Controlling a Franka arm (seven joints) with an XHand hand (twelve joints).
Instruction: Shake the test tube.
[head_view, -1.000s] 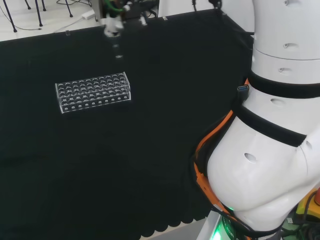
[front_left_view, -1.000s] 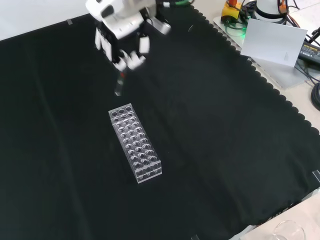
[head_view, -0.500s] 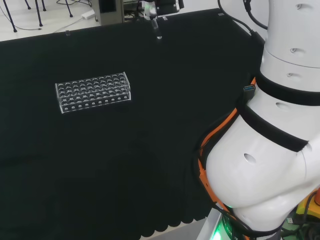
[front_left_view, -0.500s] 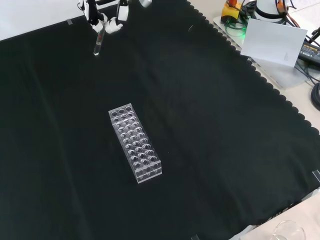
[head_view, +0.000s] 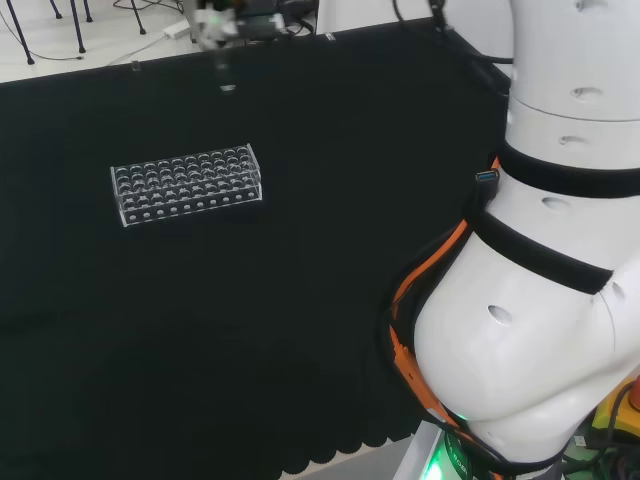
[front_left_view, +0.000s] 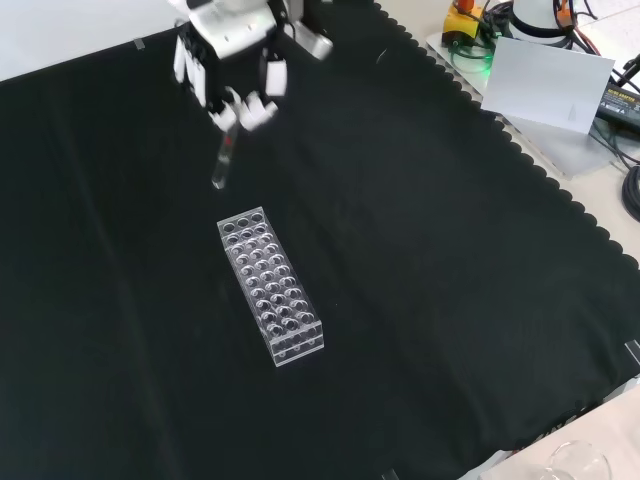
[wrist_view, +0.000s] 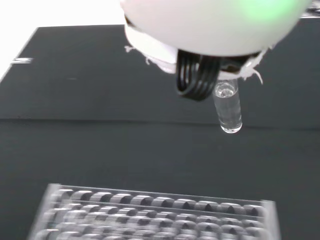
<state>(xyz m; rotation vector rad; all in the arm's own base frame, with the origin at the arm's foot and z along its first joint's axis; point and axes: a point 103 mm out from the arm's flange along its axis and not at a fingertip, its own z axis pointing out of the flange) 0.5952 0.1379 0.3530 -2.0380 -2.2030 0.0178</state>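
A clear glass test tube (front_left_view: 222, 162) hangs above the black cloth, pinched at its upper end by the black and white hand (front_left_view: 228, 50). In the front view the hand comes in from the top left and the tube points down toward the far end of the rack. In the head view the hand (head_view: 218, 20) is blurred at the top edge with the tube (head_view: 226, 78) below it. The wrist view has the tube (wrist_view: 228, 107) upright, its rounded bottom free in the air. A clear plastic rack (front_left_view: 271, 285) with several empty holes lies on the cloth below; it also appears in the head view (head_view: 187, 184) and the wrist view (wrist_view: 155, 217).
The arm's big white links (head_view: 545, 250) fill the right of the head view. Beyond the cloth's scalloped edge in the front view lie a grey plate (front_left_view: 552, 90) and cables. A clear glass vessel (front_left_view: 577, 462) stands at the bottom right corner.
The hand with the tube swung up and away half a second ago, then came back down toward the rack. The rack has stayed put.
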